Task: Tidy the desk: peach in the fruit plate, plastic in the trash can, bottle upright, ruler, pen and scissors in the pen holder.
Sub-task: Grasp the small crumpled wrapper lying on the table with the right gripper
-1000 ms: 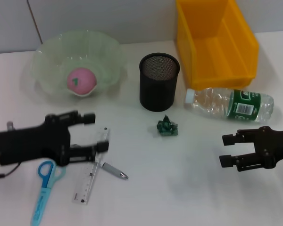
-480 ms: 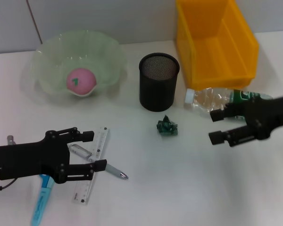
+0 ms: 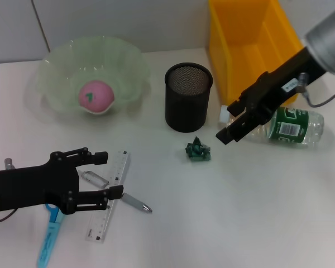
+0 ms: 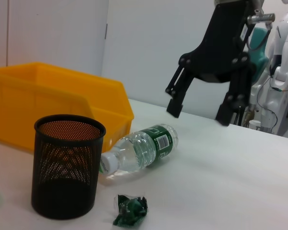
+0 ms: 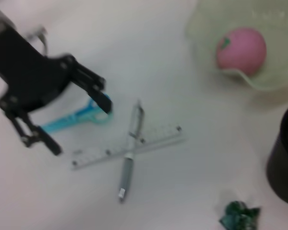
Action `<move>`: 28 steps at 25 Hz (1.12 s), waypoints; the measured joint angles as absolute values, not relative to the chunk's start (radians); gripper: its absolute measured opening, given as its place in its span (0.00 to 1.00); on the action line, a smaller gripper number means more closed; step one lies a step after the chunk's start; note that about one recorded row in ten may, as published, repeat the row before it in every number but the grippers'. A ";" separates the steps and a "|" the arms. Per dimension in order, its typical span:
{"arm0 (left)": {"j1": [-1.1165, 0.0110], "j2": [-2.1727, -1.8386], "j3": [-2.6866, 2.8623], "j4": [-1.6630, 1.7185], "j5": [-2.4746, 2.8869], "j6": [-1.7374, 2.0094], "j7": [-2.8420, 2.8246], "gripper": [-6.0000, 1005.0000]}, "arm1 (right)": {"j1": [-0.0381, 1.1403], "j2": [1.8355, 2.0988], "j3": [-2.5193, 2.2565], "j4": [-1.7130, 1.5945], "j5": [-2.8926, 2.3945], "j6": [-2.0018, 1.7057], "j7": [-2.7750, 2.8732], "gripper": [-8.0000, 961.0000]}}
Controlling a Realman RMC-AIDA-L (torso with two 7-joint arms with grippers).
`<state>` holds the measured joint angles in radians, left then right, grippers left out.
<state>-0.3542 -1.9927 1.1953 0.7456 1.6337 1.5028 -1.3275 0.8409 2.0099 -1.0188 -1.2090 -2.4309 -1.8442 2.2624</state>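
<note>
On the white tabletop, the left pincer sits low at the near left, its fingers spread apart and gripping nothing, poised over the clear ruler and the silver pen, which lies crossed over the ruler; the blue scissors lie partly under this arm, handles toward the pincer. Behind them, at the far left, the pale green plate holds the pink peach. Toward the middle stands the black mesh holder, upright, and just in front of it to the right lies the crumpled green plastic, alone on the bare surface. Next comes the right pincer, reaching in from the far right and hanging above the cap end of the bottle; its fingers are parted and carry nothing. The bottle lies on its side, cap pointing toward the holder, green label up, with the arm crossing over its neck. Behind it, at the far right, sits the yellow bin, close to the bottle; the left wrist view shows the two near each other, whether touching I cannot tell
</note>
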 joint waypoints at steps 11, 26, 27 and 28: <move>-0.360 -1.995 1.189 0.743 1.634 1.496 -1.331 0.82 | 0.972 2.084 -1.232 -1.088 -2.663 -1.693 2.368 0.85; -0.368 -2.005 1.182 0.741 1.634 1.494 -1.334 0.81 | 1.024 2.087 -1.339 -0.820 -2.654 -1.424 2.392 0.85; -0.368 -2.005 1.182 0.741 1.634 1.494 -1.334 0.81 | 1.024 2.087 -1.348 -0.805 -2.641 -1.404 2.387 0.85; -0.368 -2.005 1.182 0.741 1.634 1.494 -1.334 0.81 | 1.024 2.087 -1.348 -0.805 -2.641 -1.404 2.387 0.85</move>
